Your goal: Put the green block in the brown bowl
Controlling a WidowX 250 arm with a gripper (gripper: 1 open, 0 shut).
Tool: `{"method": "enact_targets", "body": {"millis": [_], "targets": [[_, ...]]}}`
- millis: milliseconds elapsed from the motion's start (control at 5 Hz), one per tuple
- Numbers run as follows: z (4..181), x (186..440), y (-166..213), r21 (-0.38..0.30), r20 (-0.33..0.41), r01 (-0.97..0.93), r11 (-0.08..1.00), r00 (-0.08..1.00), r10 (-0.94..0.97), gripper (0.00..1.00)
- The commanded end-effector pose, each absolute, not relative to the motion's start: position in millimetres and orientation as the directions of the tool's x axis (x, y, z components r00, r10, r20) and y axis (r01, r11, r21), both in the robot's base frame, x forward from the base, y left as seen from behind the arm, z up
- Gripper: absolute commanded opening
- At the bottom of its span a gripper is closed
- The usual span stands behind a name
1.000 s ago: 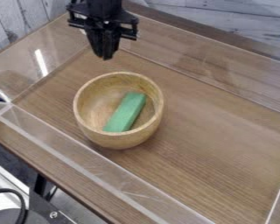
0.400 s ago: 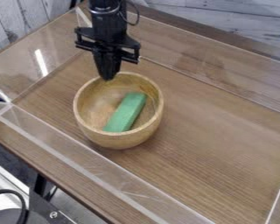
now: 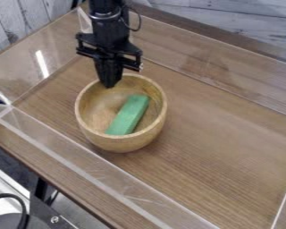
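Observation:
The green block (image 3: 130, 114) lies flat inside the brown bowl (image 3: 90, 122), slanted from near left to far right. The bowl rests on the wooden table top. My gripper (image 3: 110, 80) hangs pointing straight down over the bowl's far left rim, its black fingers pressed together and holding nothing. Its tip stands just above the rim, apart from the block.
A clear plastic wall (image 3: 62, 166) runs around the wooden table surface (image 3: 217, 134), with a low front edge at the near left. Beyond the table's far edge there are pale planks (image 3: 247, 18).
The gripper has come down and slightly toward the bowl, from above the table behind it to just over the bowl's far left rim. The block and the bowl have not moved.

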State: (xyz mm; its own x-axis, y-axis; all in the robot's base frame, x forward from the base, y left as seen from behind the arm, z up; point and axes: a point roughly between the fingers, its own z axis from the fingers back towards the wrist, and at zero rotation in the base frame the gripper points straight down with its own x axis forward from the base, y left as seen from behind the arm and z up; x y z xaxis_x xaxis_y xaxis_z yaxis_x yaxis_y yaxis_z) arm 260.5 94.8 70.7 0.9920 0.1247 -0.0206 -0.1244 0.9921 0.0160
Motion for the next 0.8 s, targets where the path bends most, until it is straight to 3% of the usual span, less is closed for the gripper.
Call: {"method": "enact_targets", "body": {"millis": [0, 400, 600], "targets": [[77.9, 264.1, 99.3, 0.05, 0.015, -0.155, 0.987, 0.988, 0.155, 0.0], [74.9, 263.3, 95.1, 0.096, -0.019, -0.122, 0.988, 0.992, 0.124, 0.0], [75.7, 266.2, 86.4, 0.086, -0.019, -0.105, 0.991, 0.994, 0.107, 0.0]]}}
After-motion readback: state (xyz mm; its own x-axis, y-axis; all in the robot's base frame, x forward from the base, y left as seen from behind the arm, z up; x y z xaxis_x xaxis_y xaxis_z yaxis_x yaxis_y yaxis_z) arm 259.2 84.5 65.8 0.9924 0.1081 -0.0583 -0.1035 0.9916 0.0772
